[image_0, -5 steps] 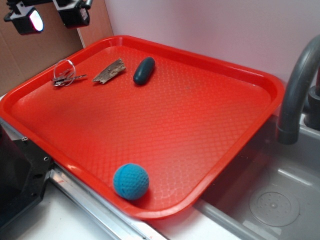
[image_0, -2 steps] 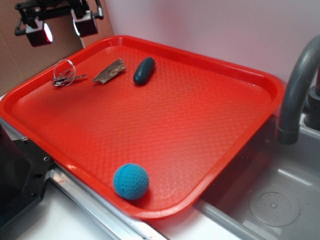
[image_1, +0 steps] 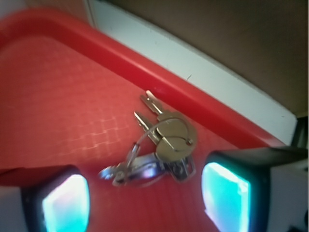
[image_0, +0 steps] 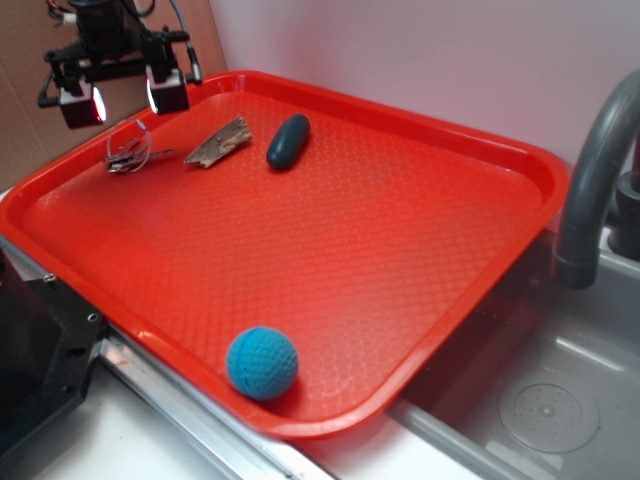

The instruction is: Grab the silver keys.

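The silver keys (image_0: 128,152) lie on a thin wire ring at the far left corner of the red tray (image_0: 400,250). My gripper (image_0: 124,98) hangs just above them, jaws wide open and empty. In the wrist view the keys (image_1: 161,145) lie flat on the tray between and slightly ahead of my two glowing fingertips (image_1: 227,193), close to the tray's raised rim (image_1: 159,72). Nothing touches the keys.
A brown splintery wood piece (image_0: 220,142) and a dark oval object (image_0: 288,141) lie right of the keys. A blue ball (image_0: 262,363) sits near the tray's front edge. A grey faucet (image_0: 598,180) and sink (image_0: 545,410) are at right; brown wall behind the gripper.
My gripper has come down and slightly right toward the keys, from the top corner to just above them. The keys and other objects have not moved.
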`<control>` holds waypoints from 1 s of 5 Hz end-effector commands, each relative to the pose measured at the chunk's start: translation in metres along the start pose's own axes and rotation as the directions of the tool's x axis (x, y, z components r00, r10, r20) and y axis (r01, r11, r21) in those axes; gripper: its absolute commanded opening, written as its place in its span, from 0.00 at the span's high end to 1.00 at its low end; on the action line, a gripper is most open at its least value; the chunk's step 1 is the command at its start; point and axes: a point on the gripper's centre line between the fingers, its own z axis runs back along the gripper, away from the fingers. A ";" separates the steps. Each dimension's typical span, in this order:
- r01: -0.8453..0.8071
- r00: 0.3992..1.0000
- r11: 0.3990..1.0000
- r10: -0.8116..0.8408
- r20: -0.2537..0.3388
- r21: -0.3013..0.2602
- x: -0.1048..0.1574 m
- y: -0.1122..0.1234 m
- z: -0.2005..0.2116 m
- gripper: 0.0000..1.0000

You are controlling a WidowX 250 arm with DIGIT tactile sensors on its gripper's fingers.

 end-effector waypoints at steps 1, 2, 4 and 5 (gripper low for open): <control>-0.073 0.997 0.997 0.073 -0.011 0.002 0.029 0.001 -0.008 0.00; -0.078 0.997 0.997 0.078 -0.018 0.013 0.028 0.005 -0.015 0.00; -0.130 0.990 0.991 0.131 -0.043 0.023 0.031 0.013 -0.029 0.00; -0.114 0.992 0.993 0.116 -0.050 0.036 0.026 0.008 -0.033 0.00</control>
